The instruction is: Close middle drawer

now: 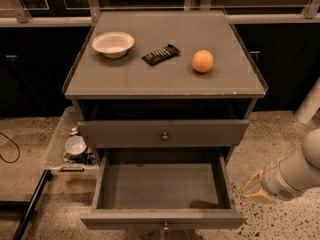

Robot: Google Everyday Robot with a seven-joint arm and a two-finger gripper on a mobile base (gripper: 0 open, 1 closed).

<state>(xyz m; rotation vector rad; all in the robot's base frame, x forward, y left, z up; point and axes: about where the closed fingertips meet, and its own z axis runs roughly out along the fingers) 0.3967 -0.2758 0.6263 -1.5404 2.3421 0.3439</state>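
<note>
The middle drawer [162, 186] is a wide shallow grey drawer. It is pulled far out and its inside is bare. Its front panel [150, 218] lies at the bottom of the view, with a small round knob [164, 227] at its centre. Above it, the uppermost matching drawer [125, 133] with its knob [164, 136] sticks out slightly. The lowest drawer is hidden under the open one. My gripper [257, 188] hangs low beside the open drawer's right wall, close to its front corner and apart from it.
On the cabinet top [165, 81] lie a white bowl [113, 43], a black packet [160, 54] and an orange [202, 61]. A clear tray [62, 139] with a cup [75, 145] stands on the floor at the left. A white post [311, 104] is at the right.
</note>
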